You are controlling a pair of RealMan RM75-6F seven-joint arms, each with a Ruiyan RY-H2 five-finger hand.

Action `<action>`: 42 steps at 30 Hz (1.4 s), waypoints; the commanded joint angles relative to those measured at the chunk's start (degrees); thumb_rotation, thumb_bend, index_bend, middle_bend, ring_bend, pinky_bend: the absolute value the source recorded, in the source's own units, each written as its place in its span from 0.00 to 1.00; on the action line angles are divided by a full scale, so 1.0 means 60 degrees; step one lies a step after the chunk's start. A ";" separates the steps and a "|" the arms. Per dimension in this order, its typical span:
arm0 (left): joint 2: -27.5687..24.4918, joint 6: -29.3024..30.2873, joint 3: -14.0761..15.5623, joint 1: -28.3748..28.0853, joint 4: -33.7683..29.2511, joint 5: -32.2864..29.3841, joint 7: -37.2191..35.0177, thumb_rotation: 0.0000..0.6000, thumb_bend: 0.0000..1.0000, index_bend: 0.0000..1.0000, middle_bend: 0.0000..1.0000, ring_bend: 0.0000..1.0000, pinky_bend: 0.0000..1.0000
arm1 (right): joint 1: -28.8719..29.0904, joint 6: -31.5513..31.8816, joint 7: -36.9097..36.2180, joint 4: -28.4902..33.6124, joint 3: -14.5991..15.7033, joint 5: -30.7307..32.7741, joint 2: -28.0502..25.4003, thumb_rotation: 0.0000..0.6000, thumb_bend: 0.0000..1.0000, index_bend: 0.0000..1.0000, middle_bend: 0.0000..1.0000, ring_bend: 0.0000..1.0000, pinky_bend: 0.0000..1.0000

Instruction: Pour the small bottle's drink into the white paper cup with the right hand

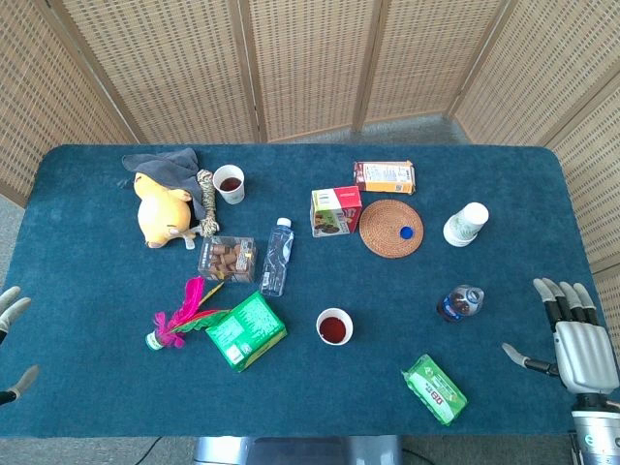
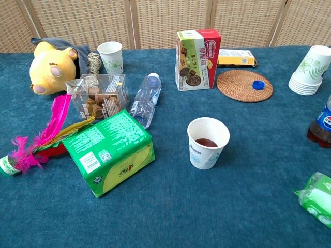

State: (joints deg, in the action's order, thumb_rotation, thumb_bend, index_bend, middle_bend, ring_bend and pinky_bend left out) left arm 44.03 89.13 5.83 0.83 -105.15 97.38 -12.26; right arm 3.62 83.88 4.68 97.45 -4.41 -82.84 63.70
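Very little can be read here. A Pepsi globe logo is seen on the blue label of the small bottle [image 2: 321, 123], just ahead and inward of the right robot hand [image 1: 579, 341]. Print is spotted on the green box [image 2: 111, 150] and on the red-and-white biscuit carton [image 2: 197, 52], farther off, but it is too small to be made out.

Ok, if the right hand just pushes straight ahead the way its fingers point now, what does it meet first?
Probably nothing: the right hand points up its own table edge, right of the small bottle and cup stack. Height unclear.
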 commanded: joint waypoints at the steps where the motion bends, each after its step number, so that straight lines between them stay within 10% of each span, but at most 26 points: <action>1: -0.0004 -0.0004 0.0002 -0.0002 0.0002 0.0000 -0.0007 1.00 0.37 0.00 0.00 0.00 0.00 | 0.0009 -0.0026 -0.0027 -0.0006 0.0010 -0.0003 -0.0002 0.66 0.00 0.00 0.00 0.00 0.00; 17: -0.0010 -0.0025 -0.0003 -0.0029 0.0035 0.0001 -0.0030 1.00 0.37 0.00 0.00 0.00 0.00 | 0.0230 -0.0528 -0.1200 -0.0290 0.0050 -0.0061 -0.0049 0.66 0.00 0.00 0.00 0.00 0.00; 42: -0.0005 -0.0020 -0.0012 0.0013 -0.0345 -0.0121 0.0057 1.00 0.37 0.00 0.00 0.00 0.00 | 0.1183 -0.2430 -0.7377 -0.4283 0.0351 -0.0522 0.1014 0.66 0.00 0.00 0.00 0.00 0.00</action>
State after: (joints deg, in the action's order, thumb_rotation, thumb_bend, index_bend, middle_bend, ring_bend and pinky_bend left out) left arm 43.99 89.02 5.77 0.90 -107.21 96.66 -11.92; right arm 10.10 69.85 -37.52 73.41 -2.58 -85.38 68.51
